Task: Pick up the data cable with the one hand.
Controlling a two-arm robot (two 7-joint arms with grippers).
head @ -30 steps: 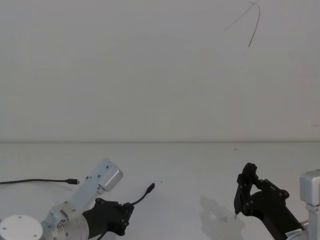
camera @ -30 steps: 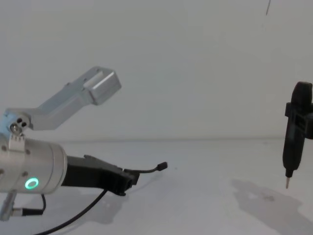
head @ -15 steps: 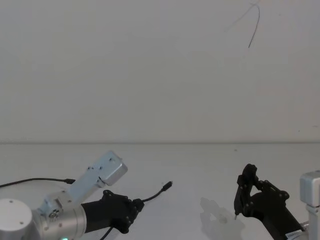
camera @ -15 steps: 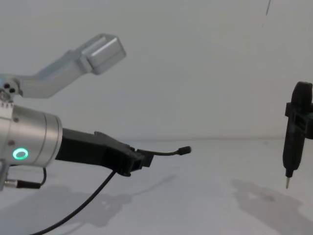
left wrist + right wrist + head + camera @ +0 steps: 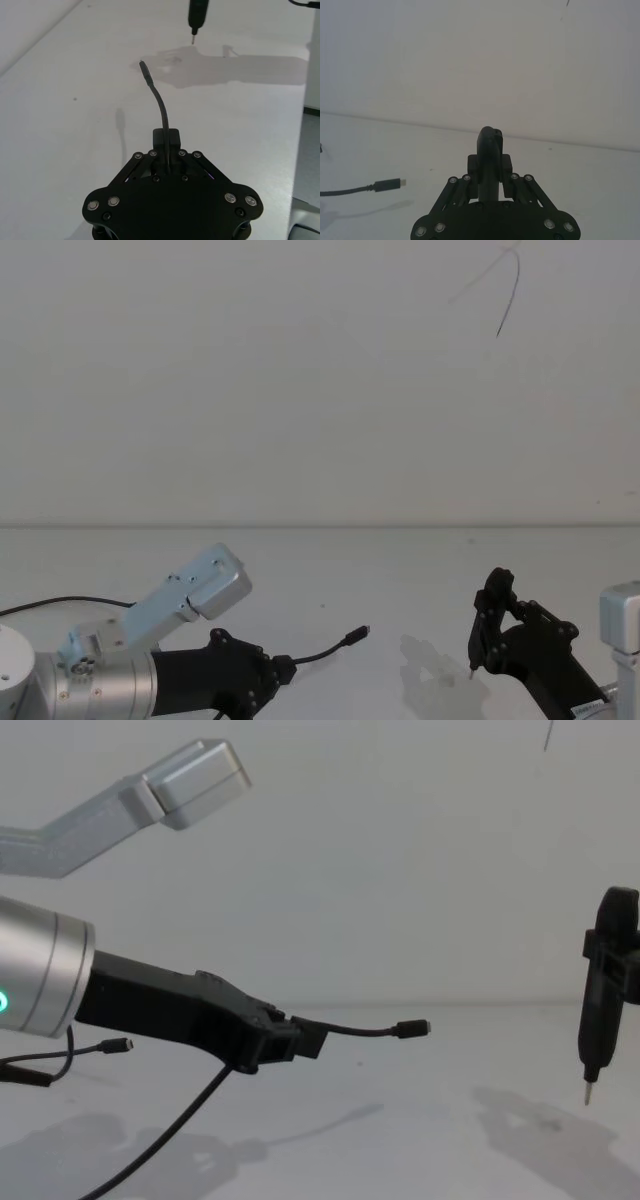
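Right, starting at my far left in the chest view, a thin black wire (image 5: 60, 1057) with a tiny plug lies on the white table (image 5: 450, 1070), curving behind the silver wrist (image 5: 40, 975) of the left arm. That arm reaches forward and inward, low over the table, with its angled silver camera bracket (image 5: 185, 775) raised above it. The left gripper (image 5: 305, 1042) is clenched on the data cable (image 5: 360, 1031), the black jaws pinching it a short way back from its end. From the grip the free end arcs out toward the middle of the table, and the small black plug (image 5: 410, 1029) with its silver tip hangs in the air, off the surface, with the cable's shadow on the table beneath it. The rest of the cable drops from under the jaws and trails down toward the lower left of the chest view. From the left wrist camera I see the cable rising straight out between the closed jaws and bending away across the table. Well apart on my right, the right gripper (image 5: 489, 167) hangs above the table, its jaws clamped on either side of a slim black pen-like tool (image 5: 598, 1010) that points its metal tip downward, clear of the surface, over its own grey shadow.
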